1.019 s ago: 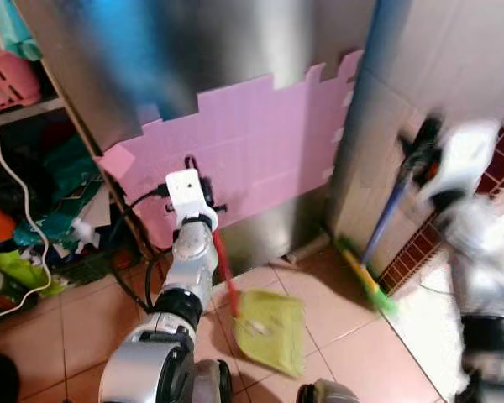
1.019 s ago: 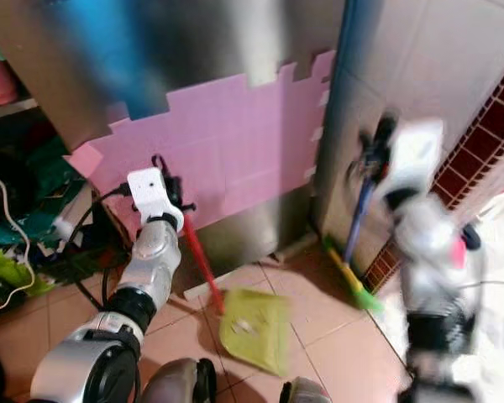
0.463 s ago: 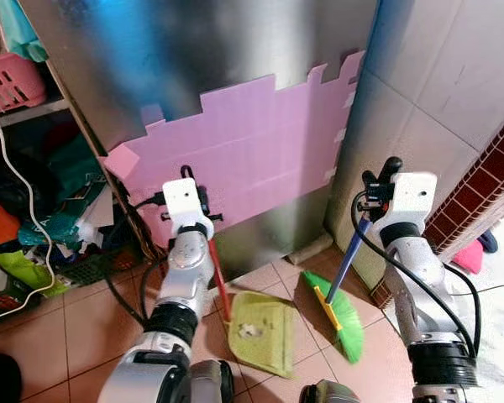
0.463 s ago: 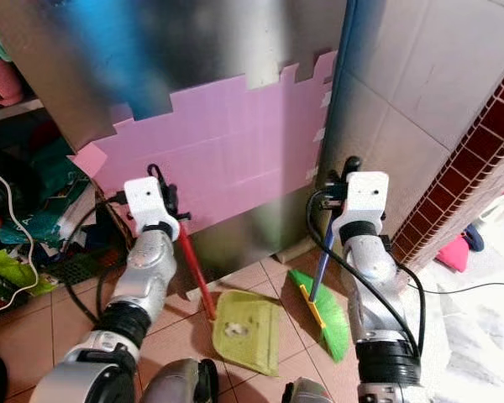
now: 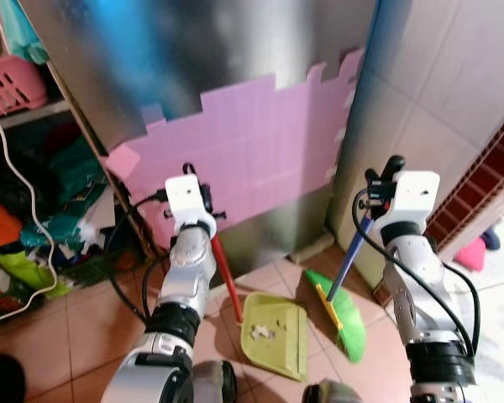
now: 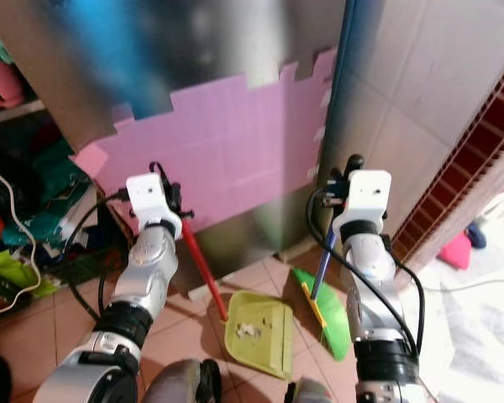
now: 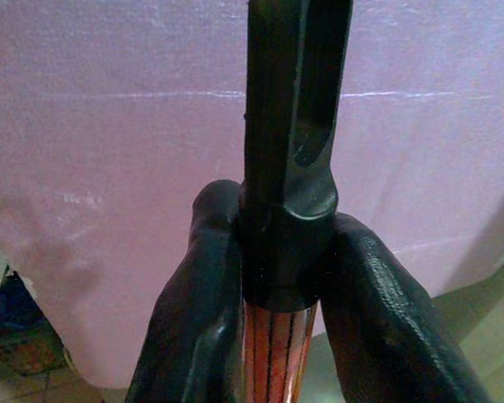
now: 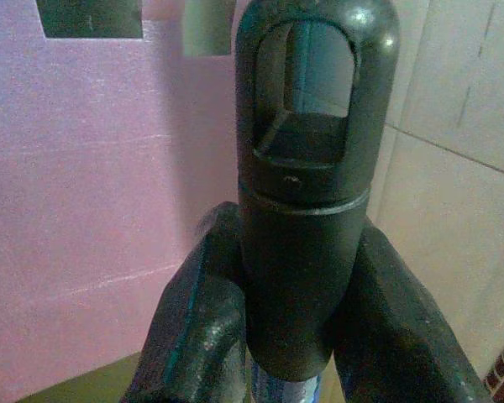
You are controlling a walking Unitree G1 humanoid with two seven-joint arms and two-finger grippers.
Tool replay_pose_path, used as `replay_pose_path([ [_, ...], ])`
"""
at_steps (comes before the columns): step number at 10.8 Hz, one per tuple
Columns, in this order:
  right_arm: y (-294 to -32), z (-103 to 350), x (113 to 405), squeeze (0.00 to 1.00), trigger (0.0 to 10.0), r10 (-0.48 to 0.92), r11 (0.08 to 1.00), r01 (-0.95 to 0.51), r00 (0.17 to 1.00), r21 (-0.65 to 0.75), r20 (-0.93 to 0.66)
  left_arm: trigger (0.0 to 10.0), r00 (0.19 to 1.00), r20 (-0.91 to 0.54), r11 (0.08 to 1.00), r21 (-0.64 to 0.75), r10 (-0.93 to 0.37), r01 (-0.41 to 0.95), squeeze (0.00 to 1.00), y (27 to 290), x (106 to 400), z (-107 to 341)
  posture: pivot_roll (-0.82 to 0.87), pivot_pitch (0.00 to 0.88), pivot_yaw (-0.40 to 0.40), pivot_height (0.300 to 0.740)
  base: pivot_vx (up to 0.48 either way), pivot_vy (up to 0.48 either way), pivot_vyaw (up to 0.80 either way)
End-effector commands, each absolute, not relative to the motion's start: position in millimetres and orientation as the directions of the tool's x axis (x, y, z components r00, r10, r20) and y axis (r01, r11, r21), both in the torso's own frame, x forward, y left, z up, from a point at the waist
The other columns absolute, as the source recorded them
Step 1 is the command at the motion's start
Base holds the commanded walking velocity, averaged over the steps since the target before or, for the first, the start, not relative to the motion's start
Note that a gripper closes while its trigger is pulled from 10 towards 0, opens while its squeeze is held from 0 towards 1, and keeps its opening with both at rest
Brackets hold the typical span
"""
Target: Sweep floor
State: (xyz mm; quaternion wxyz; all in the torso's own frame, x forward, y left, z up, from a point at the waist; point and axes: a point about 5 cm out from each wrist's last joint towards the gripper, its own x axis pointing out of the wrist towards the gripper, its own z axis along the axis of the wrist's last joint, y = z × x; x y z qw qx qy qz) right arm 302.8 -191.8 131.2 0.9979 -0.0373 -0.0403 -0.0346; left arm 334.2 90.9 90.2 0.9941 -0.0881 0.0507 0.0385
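The left gripper (image 7: 273, 277) is pinching the black-capped red handle (image 5: 224, 281) of the yellow-green plastic dustpan (image 5: 277, 332), which is resting on the tan tiled floor (image 5: 84, 323) holding small crumbs. Just right of it, the right gripper (image 8: 290, 294) is clamping the blue-handled green broom (image 5: 343, 315), bristles touching the floor near the pink foam panel (image 5: 260, 151).

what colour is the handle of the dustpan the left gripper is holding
Red: the dustpan handle runs down to the yellow-green dustpan, clearest in the left eye view.
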Motion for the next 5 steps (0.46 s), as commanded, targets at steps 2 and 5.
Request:
replay_pose_path([
  [2,-186.6,129.5,303.2,0.00,10.0,-0.060,0.997,0.063,0.995,-0.033,0.081,10.0,0.994,-0.075,0.982,-0.167,0.076,-0.088,0.00,95.3,336.1,98.2,-0.10,0.000,0.114,0.740,-0.311,0.000,0.00],
  [5,-185.0,128.9,303.5,0.00,10.0,-0.053,0.998,0.055,0.996,-0.019,0.078,10.0,0.994,-0.079,0.982,-0.167,0.076,-0.089,0.00,95.4,335.9,98.7,-0.10,0.000,0.113,0.740,-0.322,0.000,0.00],
])
